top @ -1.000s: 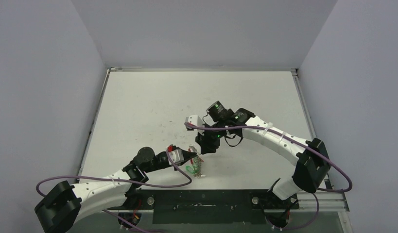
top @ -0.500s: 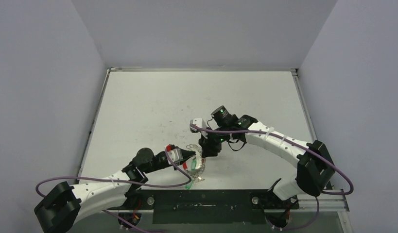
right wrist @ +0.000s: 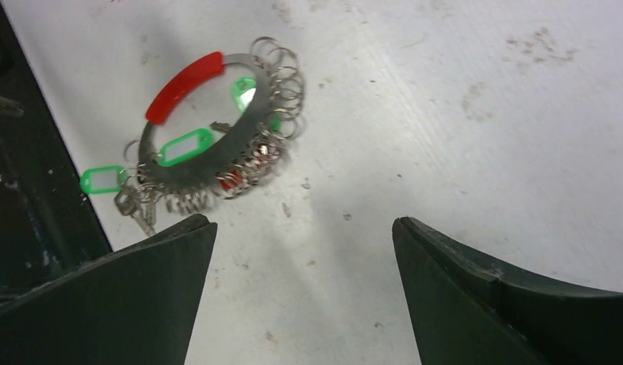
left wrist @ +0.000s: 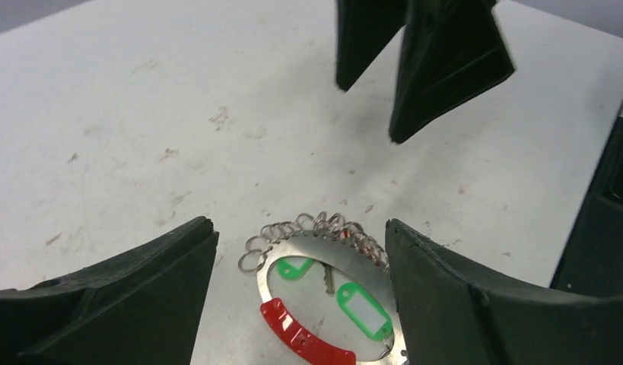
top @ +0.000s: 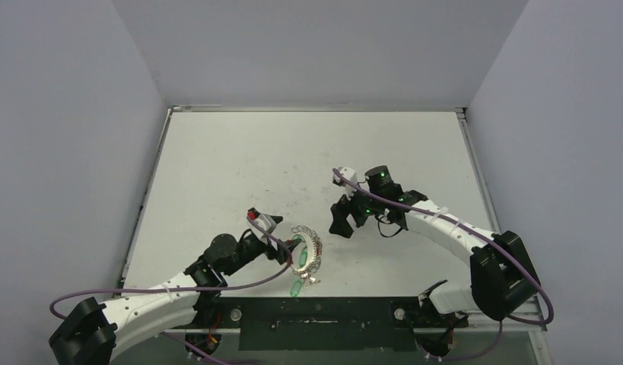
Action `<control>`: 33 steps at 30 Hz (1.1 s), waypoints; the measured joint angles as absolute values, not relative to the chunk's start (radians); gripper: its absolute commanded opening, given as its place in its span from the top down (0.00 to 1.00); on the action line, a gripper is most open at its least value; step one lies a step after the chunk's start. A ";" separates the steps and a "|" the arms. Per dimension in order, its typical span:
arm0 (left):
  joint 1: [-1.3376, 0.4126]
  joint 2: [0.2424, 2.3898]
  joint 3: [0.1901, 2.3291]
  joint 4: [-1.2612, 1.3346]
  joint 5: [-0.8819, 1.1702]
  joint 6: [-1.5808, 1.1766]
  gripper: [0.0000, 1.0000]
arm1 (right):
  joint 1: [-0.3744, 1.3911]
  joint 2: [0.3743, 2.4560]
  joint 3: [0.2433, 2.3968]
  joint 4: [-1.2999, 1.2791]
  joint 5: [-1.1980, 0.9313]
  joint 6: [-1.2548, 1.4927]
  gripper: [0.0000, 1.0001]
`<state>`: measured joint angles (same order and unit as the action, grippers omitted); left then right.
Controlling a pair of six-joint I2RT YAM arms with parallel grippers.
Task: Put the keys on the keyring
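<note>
- While both arms hang over the table [top: 239, 152], where's the keyring [top: 306, 249]?
- Flat on the table, close to the front edge, left of centre. Red arc [right wrist: 185, 85] on one side, and a fringe of small metal loops [right wrist: 281, 72] runs round the other.
- Left pincer [top: 285, 245]?
- Just beside the ring on its left, spread wide and gripping nothing. In its wrist view the ring sits low between the two fingers [left wrist: 125, 304], with bare table showing on both sides. No contact visible.
- Right pincer [top: 341, 222]?
- Also wide and empty. It's off to the ring's right and farther back, clearly apart from it. The left wrist view catches its two dark fingers above the table beyond the ring.
- Keys [right wrist: 137, 205]?
- The silver ones sit bunched outside the ring, on the side toward the black rail [right wrist: 27, 190]. Two green tags [right wrist: 185, 146] lie inside the ring's outline. A third green tag [right wrist: 101, 180] lies outside it, right next to the bunched keys. The red tag [right wrist: 230, 180] is mostly hidden under the loops; only a bit of red shows.
- Are they threaded on?
- The tags and keys all touch or overlap the ring. Which key hangs from which loop is too small to tell in any view.
</note>
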<state>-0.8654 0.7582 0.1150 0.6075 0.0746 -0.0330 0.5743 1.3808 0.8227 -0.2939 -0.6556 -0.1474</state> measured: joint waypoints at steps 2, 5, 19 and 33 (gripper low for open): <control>-0.851 0.756 0.118 0.568 0.021 -0.071 0.12 | 0.534 1.354 0.788 -0.253 -0.635 -0.114 0.00; -0.792 0.762 0.134 0.511 -0.008 -0.123 0.03 | 0.484 1.319 0.746 -0.199 -0.610 -0.078 0.00; -0.328 0.856 0.197 0.458 0.072 -0.308 0.03 | 0.212 1.253 0.636 -0.054 -0.466 0.044 0.00; -0.068 0.967 0.300 0.366 -0.086 -0.247 0.03 | 0.119 1.162 0.453 0.136 -0.056 0.069 0.00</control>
